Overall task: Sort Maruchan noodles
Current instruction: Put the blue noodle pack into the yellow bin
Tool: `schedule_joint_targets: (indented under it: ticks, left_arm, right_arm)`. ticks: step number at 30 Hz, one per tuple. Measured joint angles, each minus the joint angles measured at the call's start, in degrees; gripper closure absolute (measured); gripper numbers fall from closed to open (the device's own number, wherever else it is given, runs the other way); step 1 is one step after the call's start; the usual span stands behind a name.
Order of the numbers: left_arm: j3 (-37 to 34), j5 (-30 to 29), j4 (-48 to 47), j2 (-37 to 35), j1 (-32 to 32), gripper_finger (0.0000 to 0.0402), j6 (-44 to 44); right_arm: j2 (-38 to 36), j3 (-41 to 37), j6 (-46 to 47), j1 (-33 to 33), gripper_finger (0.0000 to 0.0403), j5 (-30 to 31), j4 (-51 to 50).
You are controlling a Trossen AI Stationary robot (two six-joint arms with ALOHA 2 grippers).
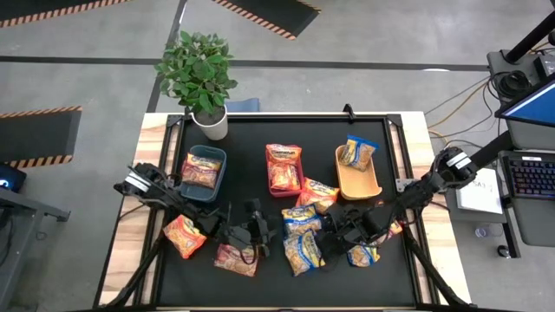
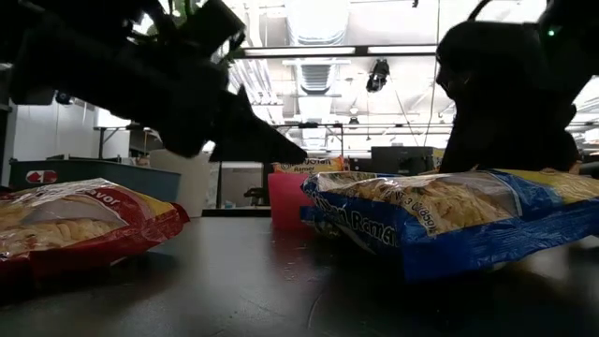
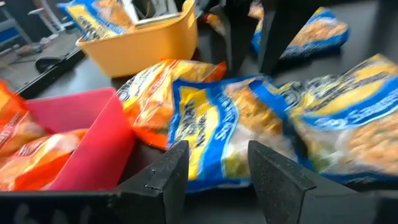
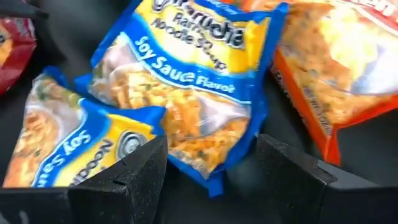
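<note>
Several Maruchan packets lie flat on the black mat. Two blue ones point(image 1: 302, 219) point(image 1: 303, 252) sit mid-table, a third point(image 1: 362, 255) to their right. Orange ones point(image 1: 318, 192) point(image 1: 185, 236) and a red one point(image 1: 236, 259) lie around them. My left gripper point(image 1: 270, 230) hovers low and open left of the blue pair; the upper blue packet point(image 3: 230, 124) lies just ahead of its fingers point(image 3: 174, 171). My right gripper point(image 1: 334, 236) is open on their right, its fingers point(image 4: 137, 171) on either side of a blue packet's corner point(image 4: 208, 168).
At the far side stand a teal bin point(image 1: 218, 159) with a red packet, a red bin point(image 1: 298, 154) with orange packets and a tan bin point(image 1: 345, 184) with a blue packet. A potted plant point(image 1: 201, 74) stands at the far left corner. Bare mat lies along the near edge.
</note>
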Motion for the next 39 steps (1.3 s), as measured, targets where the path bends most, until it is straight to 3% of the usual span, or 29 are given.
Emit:
schedule_joint_targets:
  ticks: [5, 11, 27, 39]
  left_arm:
    - [1.5, 0.1, 0.0, 2.0, 0.5, 0.0269, 0.0]
    - [1.3, 0.1, -0.3, 2.0, 0.4, 0.0279, -0.3]
    - [-0.3, 0.9, -15.0, 0.2, -1.2, 0.0286, -10.1]
    - [-1.0, 0.7, -15.2, 1.2, -1.0, 0.0286, -13.1]
  right_arm:
    - [2.8, -2.5, 0.6, 0.0, 0.0166, 1.0, 9.8]
    - [6.3, -1.1, -5.3, -0.5, 0.0170, 1.4, 21.4]
    - [6.7, 1.6, -4.3, -2.7, 0.0172, 2.7, 14.8]
    - [9.2, 1.6, -8.0, -4.8, 0.0118, 2.4, 24.3]
